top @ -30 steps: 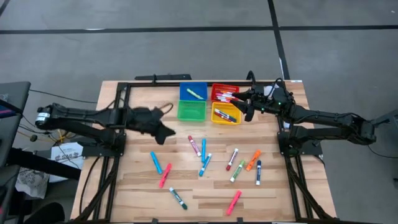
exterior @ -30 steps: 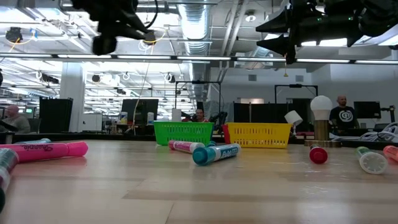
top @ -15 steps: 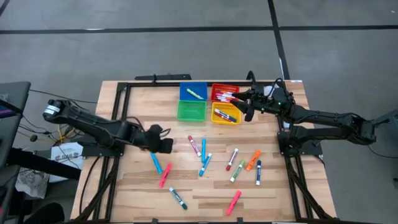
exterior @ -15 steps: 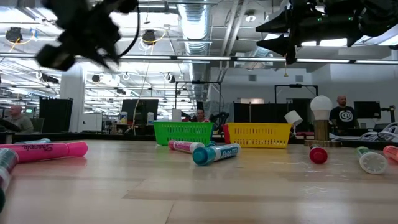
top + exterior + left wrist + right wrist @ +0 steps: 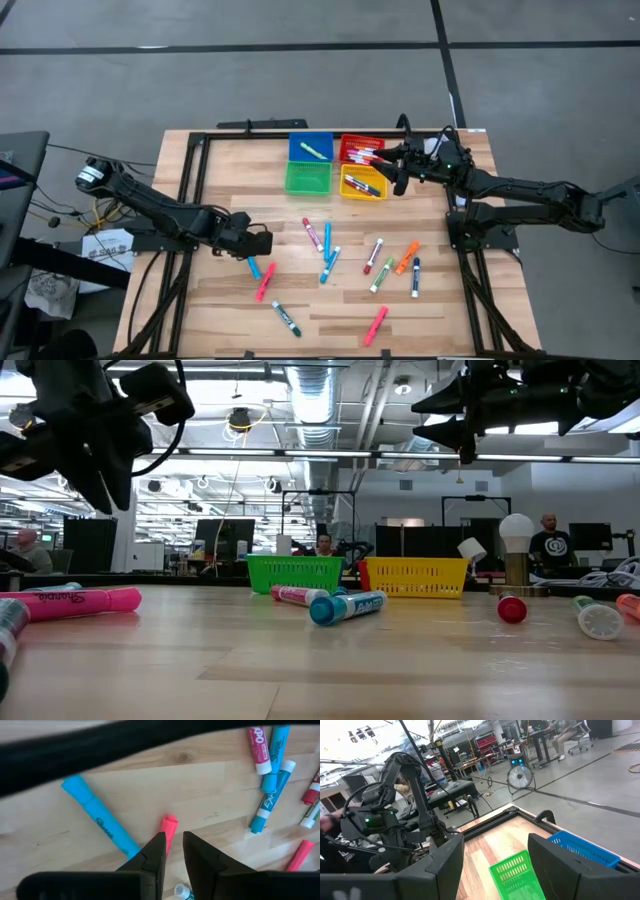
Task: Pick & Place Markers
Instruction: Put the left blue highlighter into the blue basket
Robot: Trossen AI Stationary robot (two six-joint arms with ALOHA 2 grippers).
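Several markers lie scattered on the wooden table [image 5: 220, 310]. My left gripper [image 5: 262, 242] hangs low over two of them at the left: a light blue marker [image 5: 100, 822] and a pink marker [image 5: 168, 829], which also show in the high view as the blue one [image 5: 250, 262] and the pink one [image 5: 265, 282]. Its fingers slant down, nearly together, with nothing between them; the pink marker's end shows just beyond the tips. My right gripper [image 5: 397, 180] waits level and open by the yellow bin [image 5: 363, 183], with nothing between its fingers.
Blue [image 5: 311, 148], red [image 5: 360, 148], green [image 5: 307, 177] and yellow bins stand together at the far middle, some holding markers. More markers lie mid-table [image 5: 327, 250], to the right [image 5: 406, 258] and near the front [image 5: 286, 318]. Black frame rails [image 5: 190, 180] border the table.
My left gripper has swung from beside the green bin toward the table's near edge and come down over the blue and pink markers, rolling its wrist and tipping its fingers downward.
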